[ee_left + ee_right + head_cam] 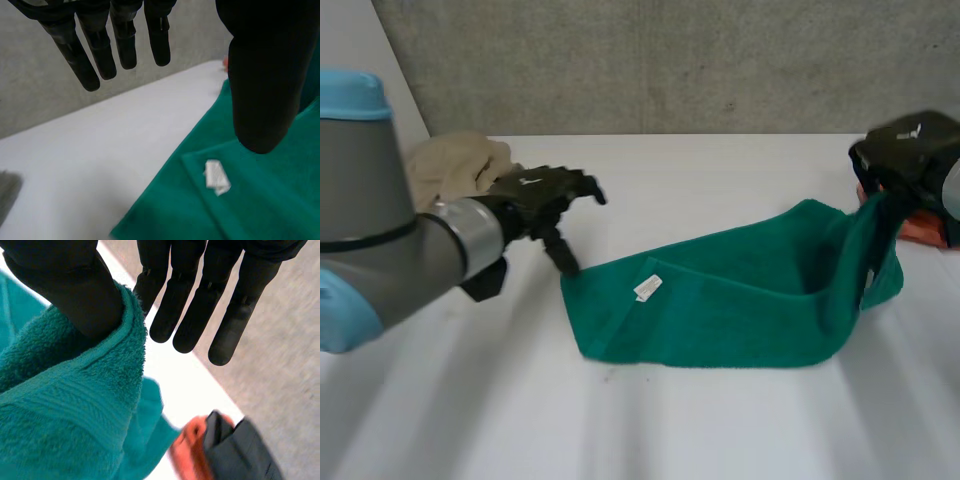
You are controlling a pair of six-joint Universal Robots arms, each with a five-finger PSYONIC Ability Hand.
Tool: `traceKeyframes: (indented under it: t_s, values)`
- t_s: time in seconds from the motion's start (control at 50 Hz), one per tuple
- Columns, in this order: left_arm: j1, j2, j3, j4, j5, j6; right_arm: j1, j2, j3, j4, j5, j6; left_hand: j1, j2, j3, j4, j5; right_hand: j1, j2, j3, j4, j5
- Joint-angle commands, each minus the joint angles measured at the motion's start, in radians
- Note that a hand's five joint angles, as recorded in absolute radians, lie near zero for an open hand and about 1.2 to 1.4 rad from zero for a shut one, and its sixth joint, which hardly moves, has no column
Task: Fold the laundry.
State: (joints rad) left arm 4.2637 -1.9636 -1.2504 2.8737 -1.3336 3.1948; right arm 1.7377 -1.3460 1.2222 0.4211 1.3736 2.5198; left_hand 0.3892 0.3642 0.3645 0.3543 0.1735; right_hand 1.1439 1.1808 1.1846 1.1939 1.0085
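A green towel (pixel 720 310) lies folded on the white table (pixel 720 170), with a white tag (pixel 648 287) on top near its left end. My left hand (pixel 545 195) hovers at the towel's left corner, open, its thumb pointing down just beside the corner. In the left wrist view the fingers (pixel 100 50) are straight and the thumb (pixel 265 75) hangs above the towel (pixel 260 205) and tag (pixel 216 177), holding nothing. My right hand (pixel 910 150) holds the towel's right end raised off the table. Its thumb (pixel 65 285) presses the towel's edge (pixel 75 400) against the straight fingers (pixel 170 300).
A beige cloth (pixel 455 165) lies bunched at the back left, behind my left hand. An orange and dark bundle (pixel 930 228) sits at the table's right edge under my right hand; the right wrist view shows it (pixel 220 450) beyond the towel. A grey wall (pixel 670 60) stands behind the table.
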Motion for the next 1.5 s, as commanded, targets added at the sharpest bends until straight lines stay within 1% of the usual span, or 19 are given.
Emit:
traceKeyframes:
  t_s: [0.02,0.18,0.32,0.36,0.4,0.42,0.46,0.58,0.68,0.78,0.82,0.86,0.92,0.96,1.02,1.14,1.38,1.42,1.5]
  values:
    - [-0.136,-0.132,0.152,0.019,-0.070,0.005,0.068,-0.156,-0.018,-0.030,-0.037,0.062,-0.029,-0.004,-0.004,0.006,0.012,0.252,0.215,0.212,0.202,0.213]
    - [-0.217,-0.353,0.377,-0.050,-0.141,0.008,0.105,-0.288,-0.076,-0.079,-0.076,0.189,-0.029,-0.004,-0.004,0.006,0.012,0.252,0.215,0.212,0.202,0.213]
    - [-0.277,-0.480,0.494,-0.082,-0.118,0.004,0.134,-0.323,-0.136,-0.079,-0.100,0.255,-0.006,0.019,0.019,0.029,0.036,0.252,0.215,0.212,0.202,0.213]
    - [-0.285,-0.498,0.512,-0.083,-0.114,0.002,0.140,-0.317,-0.145,-0.081,-0.097,0.254,0.065,0.090,0.089,0.100,0.106,0.252,0.215,0.212,0.202,0.213]
    - [-0.286,-0.502,0.520,-0.082,-0.116,-0.001,0.137,-0.309,-0.145,-0.081,-0.093,0.252,0.307,0.332,0.332,0.342,0.348,0.252,0.215,0.212,0.202,0.213]
    - [-0.283,-0.499,0.522,-0.082,-0.119,-0.012,0.131,-0.296,-0.142,-0.082,-0.088,0.248,0.692,0.717,0.717,0.727,0.734,0.252,0.215,0.212,0.202,0.213]
    - [-0.274,-0.480,0.523,-0.091,-0.113,-0.041,0.120,-0.277,-0.135,-0.081,-0.082,0.243,1.006,1.031,1.030,1.041,1.047,0.252,0.215,0.212,0.202,0.213]
    - [-0.220,-0.367,0.513,-0.136,-0.139,-0.061,0.053,-0.188,-0.075,-0.100,-0.059,0.179,1.007,1.032,1.032,1.042,1.048,0.252,0.215,0.212,0.202,0.213]
    - [-0.081,-0.273,0.502,-0.071,-0.208,0.042,0.042,-0.085,-0.047,-0.142,-0.033,0.108,1.007,1.032,1.032,1.042,1.048,0.252,0.215,0.212,0.202,0.213]
    - [0.011,-0.271,0.577,-0.039,-0.164,0.169,0.057,0.097,-0.127,-0.240,0.093,0.068,1.007,1.032,1.032,1.042,1.048,0.252,0.215,0.212,0.202,0.213]
    - [0.033,-0.294,0.641,0.028,-0.145,0.197,0.071,0.171,-0.200,-0.332,0.157,0.085,1.007,1.032,1.032,1.042,1.048,0.252,0.215,0.212,0.202,0.213]
    - [0.059,-0.311,0.707,0.131,-0.145,0.166,0.098,0.221,-0.257,-0.472,0.240,0.134,1.007,1.032,1.032,1.042,1.048,0.252,0.215,0.212,0.202,0.213]
    - [0.061,-0.313,0.755,0.258,-0.150,0.100,0.126,0.255,-0.259,-0.675,0.312,0.212,1.007,1.032,1.032,1.042,1.048,0.252,0.215,0.212,0.202,0.213]
    - [0.048,-0.308,0.743,0.327,-0.159,0.056,0.143,0.255,-0.225,-0.808,0.314,0.256,1.007,1.032,1.032,1.042,1.048,0.252,0.215,0.212,0.202,0.213]
    - [0.035,-0.302,0.677,0.348,-0.200,0.028,0.167,0.260,-0.144,-0.927,0.295,0.264,1.007,1.032,1.032,1.042,1.048,0.252,0.215,0.212,0.202,0.213]
    - [0.054,-0.290,0.467,0.349,-0.289,0.101,0.186,0.271,0.021,-0.926,0.274,0.231,1.007,1.032,1.032,1.042,1.048,0.252,0.215,0.212,0.202,0.213]
    - [0.068,-0.305,0.049,0.322,-0.188,0.158,0.209,0.378,0.261,-0.834,0.236,0.117,1.005,1.030,1.029,1.039,1.046,0.252,0.215,0.212,0.202,0.213]
    - [0.074,-0.291,0.025,0.302,-0.180,0.166,0.210,0.380,0.272,-0.829,0.234,0.110,0.920,0.945,0.945,0.955,0.961,0.252,0.215,0.212,0.202,0.213]
    - [0.088,-0.244,-0.007,0.208,-0.157,0.194,0.207,0.372,0.296,-0.812,0.233,0.096,0.465,0.490,0.490,0.500,0.506,0.252,0.215,0.212,0.202,0.213]
